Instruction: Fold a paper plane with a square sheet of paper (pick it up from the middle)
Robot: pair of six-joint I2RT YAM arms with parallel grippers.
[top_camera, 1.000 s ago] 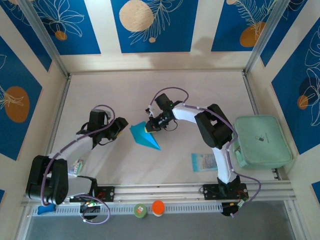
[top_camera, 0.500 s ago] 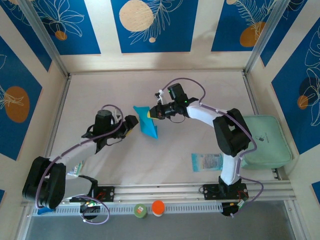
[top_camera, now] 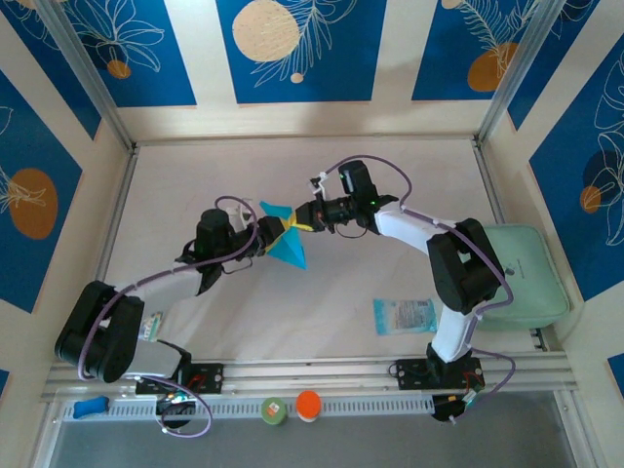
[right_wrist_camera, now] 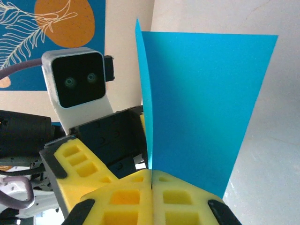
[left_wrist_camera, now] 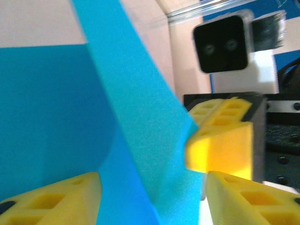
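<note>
The folded cyan sheet of paper (top_camera: 285, 242) hangs in the air above the table's middle, pointed end toward the near side. My right gripper (top_camera: 298, 222) is shut on its edge; in the right wrist view the yellow pads (right_wrist_camera: 126, 199) meet at the gripper (right_wrist_camera: 151, 174) with the paper (right_wrist_camera: 201, 103) standing up out of them. My left gripper (top_camera: 263, 237) faces it from the left. In the left wrist view its fingers (left_wrist_camera: 51, 199) stand apart around the paper (left_wrist_camera: 140, 140), with the gripper (left_wrist_camera: 152, 199) open; contact is unclear.
A mint-green pad (top_camera: 512, 276) lies at the right wall. A pale printed packet (top_camera: 403, 315) lies near the right arm's base, another small packet (top_camera: 151, 325) by the left base. An orange cap (top_camera: 308, 404) and a green one (top_camera: 273, 409) sit at the front rail.
The right gripper has carried the paper up and away from the near side. The left gripper has come in from the left until its fingers straddle the paper; its jaws widened, then narrowed.
</note>
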